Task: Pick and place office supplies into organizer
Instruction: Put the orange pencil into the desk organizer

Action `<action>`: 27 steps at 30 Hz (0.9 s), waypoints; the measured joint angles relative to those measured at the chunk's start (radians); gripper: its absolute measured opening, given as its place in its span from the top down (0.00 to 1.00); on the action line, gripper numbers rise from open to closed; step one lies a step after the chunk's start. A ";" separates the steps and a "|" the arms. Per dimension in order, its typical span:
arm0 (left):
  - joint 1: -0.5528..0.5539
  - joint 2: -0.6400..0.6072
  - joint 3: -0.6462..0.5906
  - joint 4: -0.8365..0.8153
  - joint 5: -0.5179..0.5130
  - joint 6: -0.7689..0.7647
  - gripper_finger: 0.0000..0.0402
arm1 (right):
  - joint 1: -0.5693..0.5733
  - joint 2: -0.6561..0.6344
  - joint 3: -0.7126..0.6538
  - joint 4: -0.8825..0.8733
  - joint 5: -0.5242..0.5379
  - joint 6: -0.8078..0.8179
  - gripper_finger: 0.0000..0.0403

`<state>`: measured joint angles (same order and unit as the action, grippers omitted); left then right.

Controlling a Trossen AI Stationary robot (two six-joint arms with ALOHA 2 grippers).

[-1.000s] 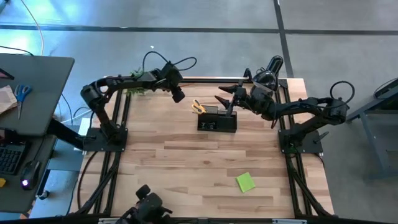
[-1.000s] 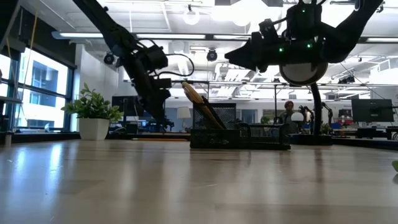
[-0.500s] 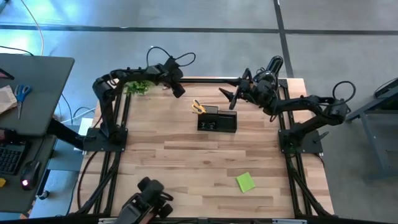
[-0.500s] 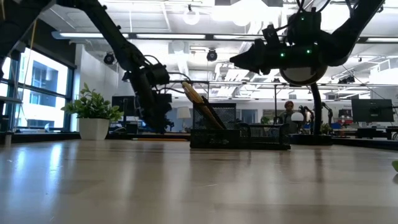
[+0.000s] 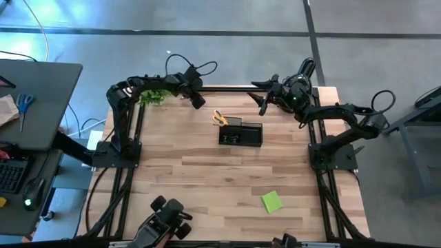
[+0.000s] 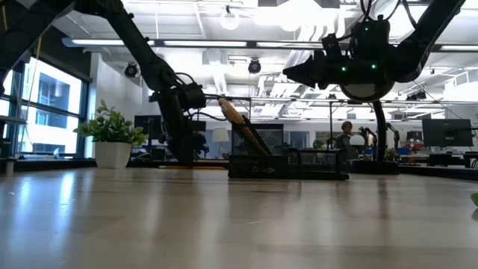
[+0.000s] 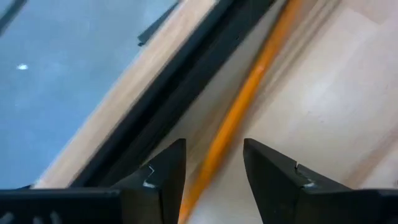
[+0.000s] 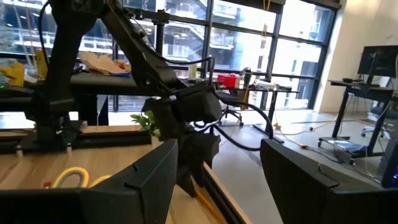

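An orange pencil (image 7: 244, 109) lies flat on the table, along the black rail at the far edge. My left gripper (image 7: 211, 149) (image 5: 197, 100) is low over it and open, with one finger on each side of the pencil. The black organizer (image 5: 241, 133) (image 6: 287, 161) stands at mid-table toward the far side. Yellow-handled scissors (image 5: 220, 118) (image 8: 67, 177) lean out of its taller section. The lime-green sticky pad (image 5: 272, 201) lies flat near the near edge. My right gripper (image 5: 262, 103) (image 8: 217, 149) hangs open, raised beyond the organizer's far right.
A small green plant (image 5: 153, 96) (image 6: 112, 134) stands at the far left corner beside my left arm. The black desk lamp (image 6: 364, 88) sits at the far right corner behind my right arm. Bare wood lies between the organizer and the sticky pad.
My left gripper has sunk toward the table at the far edge, its arm folding back toward the left. My right gripper has drawn away from the organizer toward the far right corner, staying open.
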<state>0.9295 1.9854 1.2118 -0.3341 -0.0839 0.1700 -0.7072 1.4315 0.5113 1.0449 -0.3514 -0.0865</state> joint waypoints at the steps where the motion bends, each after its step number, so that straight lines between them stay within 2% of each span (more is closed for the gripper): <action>1: 0.000 0.000 0.000 -0.005 0.011 -0.004 0.63 | -0.003 0.000 0.000 0.003 -0.002 0.003 0.44; 9: -0.015 -0.001 0.001 -0.044 0.041 -0.020 0.72 | -0.008 0.000 0.000 0.025 -0.006 0.022 0.44; 20: -0.060 -0.006 0.002 -0.100 0.045 0.010 0.98 | 0.035 0.000 0.000 0.028 0.000 0.045 0.44; 27: -0.095 -0.007 0.000 -0.175 0.014 0.009 0.96 | 0.060 0.000 0.000 0.029 0.000 0.045 0.44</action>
<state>0.8345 1.9781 1.2120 -0.5093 -0.0699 0.1792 -0.6469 1.4315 0.5114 1.0740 -0.3511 -0.0413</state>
